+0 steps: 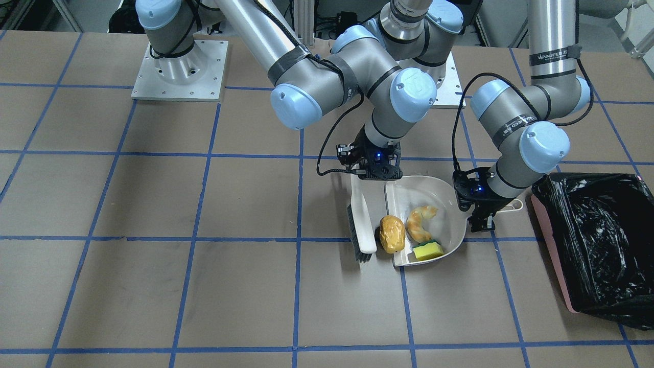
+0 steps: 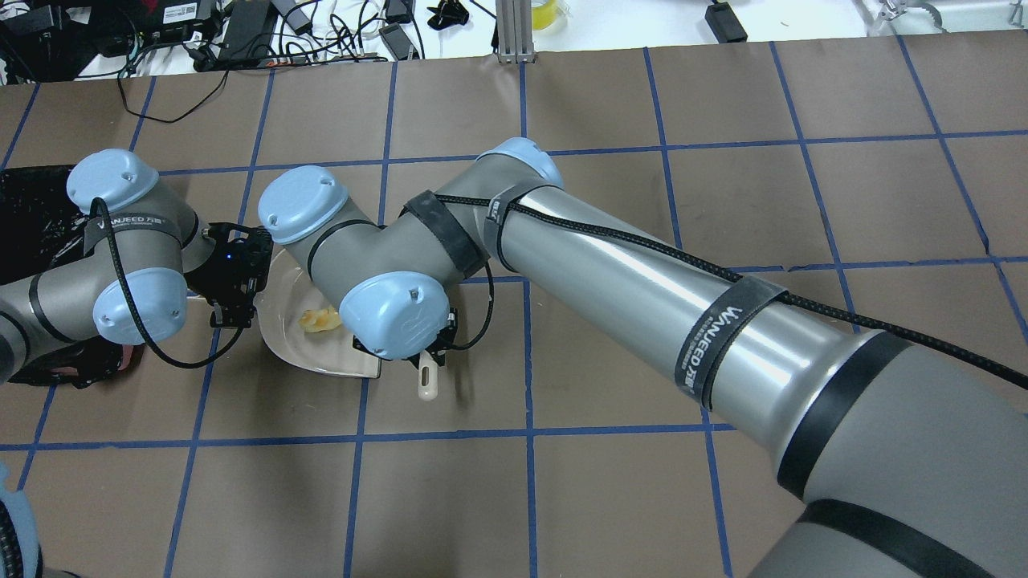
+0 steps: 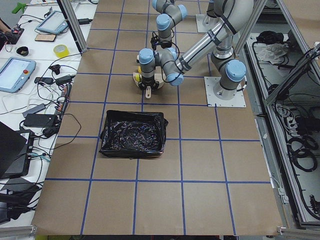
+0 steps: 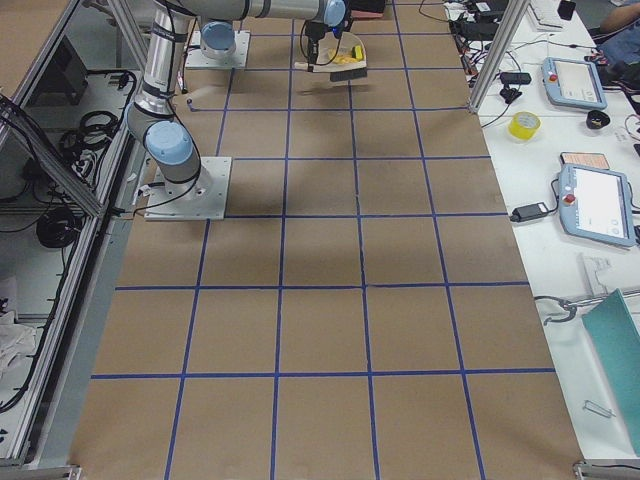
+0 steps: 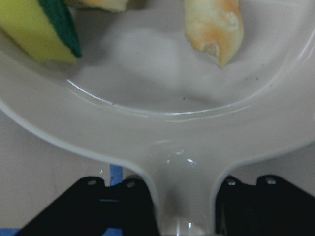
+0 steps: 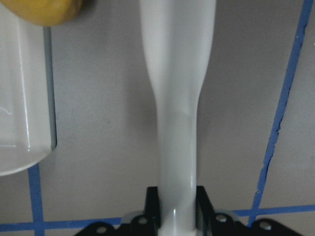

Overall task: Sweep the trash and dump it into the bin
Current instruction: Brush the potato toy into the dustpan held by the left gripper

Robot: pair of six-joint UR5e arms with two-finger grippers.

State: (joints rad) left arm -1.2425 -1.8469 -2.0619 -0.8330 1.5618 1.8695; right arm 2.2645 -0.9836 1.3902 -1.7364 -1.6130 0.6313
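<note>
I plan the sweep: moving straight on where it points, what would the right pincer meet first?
The right pincer meets only the white plastic brush it grips; beyond, probably just brown table. The golden-brown potato-like lump lies off that line.

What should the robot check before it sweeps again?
1. Left claw shut on the dustpan handle: ok.
2. Right claw shut on the brush handle: ok.
3. Croissant and sponge inside the dustpan: ok.
4. Potato fully inside the dustpan: not ok, it sits at the open edge, next to the brush.
5. Brush bristles on the far side of the potato from the dustpan: ok.
6. Bin open and waiting beside the dustpan's handle side: ok.
</note>
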